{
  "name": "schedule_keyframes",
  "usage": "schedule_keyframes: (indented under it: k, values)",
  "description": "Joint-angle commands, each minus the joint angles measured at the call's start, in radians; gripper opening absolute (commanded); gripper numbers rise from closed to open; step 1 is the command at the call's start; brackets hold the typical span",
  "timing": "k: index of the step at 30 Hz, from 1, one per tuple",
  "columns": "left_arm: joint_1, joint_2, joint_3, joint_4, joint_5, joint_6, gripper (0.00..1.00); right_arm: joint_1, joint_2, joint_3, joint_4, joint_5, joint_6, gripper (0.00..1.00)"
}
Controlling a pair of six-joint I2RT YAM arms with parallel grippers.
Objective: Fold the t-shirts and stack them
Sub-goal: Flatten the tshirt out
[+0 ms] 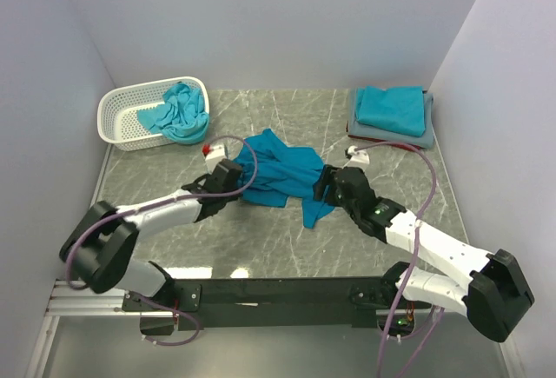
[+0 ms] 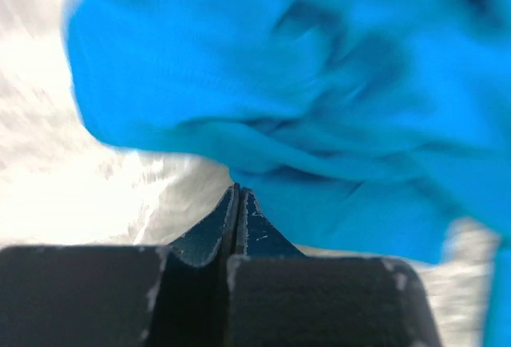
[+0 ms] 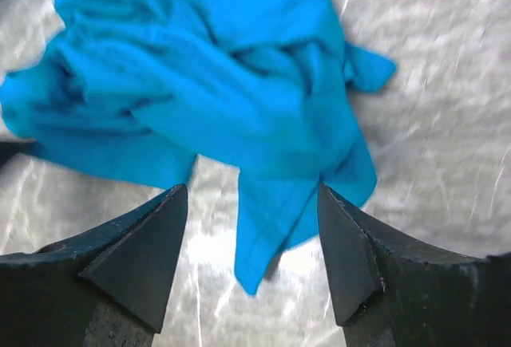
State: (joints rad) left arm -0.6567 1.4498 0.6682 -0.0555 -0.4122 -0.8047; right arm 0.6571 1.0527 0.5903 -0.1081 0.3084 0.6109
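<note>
Pale walls point(image 1: 261, 13) enclose a grey marbled table point(image 1: 261, 239). A crumpled teal t-shirt point(image 3: 223, 84) lies just beyond the wide-spread fingers of the right gripper point(image 3: 251, 191); the left gripper point(image 2: 237, 195) has its fingers pressed together at the hem, any pinch unclear

Motion blur smears the left wrist view, and the crumpled t-shirt point(image 2: 319, 84) runs off its top and right edges. The folded stack point(image 1: 393, 110) hides its lower layers.

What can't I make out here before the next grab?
- Left wrist: motion blur; whether the shut left gripper pinches the crumpled shirt is unclear.
- Top: the right gripper covers that shirt's right edge.
- Top: folded stack and the bundle in the basket: shirt counts too small to tell.
</note>
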Motion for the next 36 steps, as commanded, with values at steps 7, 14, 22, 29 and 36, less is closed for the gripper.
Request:
schedule_keyframes:
  k: [7, 14, 22, 29, 36]
  values:
    - [0.089, -0.238, 0.246, -0.061, -0.195, 0.144, 0.00, 0.108, 0.004, -0.072, -0.091, 0.061, 0.113, 0.69]
    - [0.222, -0.313, 0.196, -0.047, -0.125, 0.174, 0.00, 0.142, 0.038, -0.090, -0.104, 0.091, 0.187, 0.66]
    - [0.342, -0.342, 0.168, -0.052, -0.149, 0.177, 0.00, 0.190, 0.079, -0.098, -0.065, 0.032, 0.216, 0.59]
    - [0.365, -0.341, 0.151, -0.046, -0.109, 0.176, 0.00, 0.220, 0.165, -0.096, -0.015, -0.015, 0.247, 0.52]
    - [0.368, -0.338, 0.148, -0.040, -0.099, 0.176, 0.00, 0.234, 0.187, -0.106, -0.012, -0.003, 0.267, 0.49]
